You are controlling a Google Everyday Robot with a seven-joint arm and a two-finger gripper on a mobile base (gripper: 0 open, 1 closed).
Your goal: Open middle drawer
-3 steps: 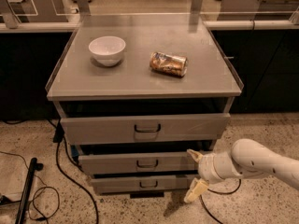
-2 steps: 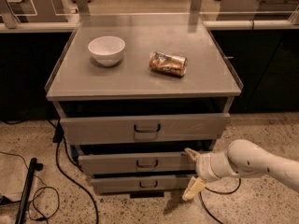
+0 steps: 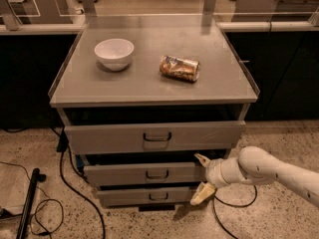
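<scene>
The middle drawer (image 3: 144, 174) is a low grey front with a small dark centre handle (image 3: 157, 175), set between a taller top drawer (image 3: 154, 136) and a slimmer bottom drawer (image 3: 147, 196). A dark gap shows above its front. My gripper (image 3: 202, 178) is at the right end of this drawer front, on a white arm (image 3: 259, 168) coming in from the right. It is open: one cream fingertip (image 3: 201, 159) sits above the front's top edge and the other (image 3: 201, 195) below it. It holds nothing.
On the grey cabinet top (image 3: 149, 83) stand a white bowl (image 3: 114, 53) and a crushed can lying on its side (image 3: 179, 67). Black cables (image 3: 65, 178) and a black pole (image 3: 27, 203) lie on the speckled floor at left. Dark cabinets flank both sides.
My gripper has moved slightly left and down, closer to the right end of the middle drawer front. The drawers have not moved.
</scene>
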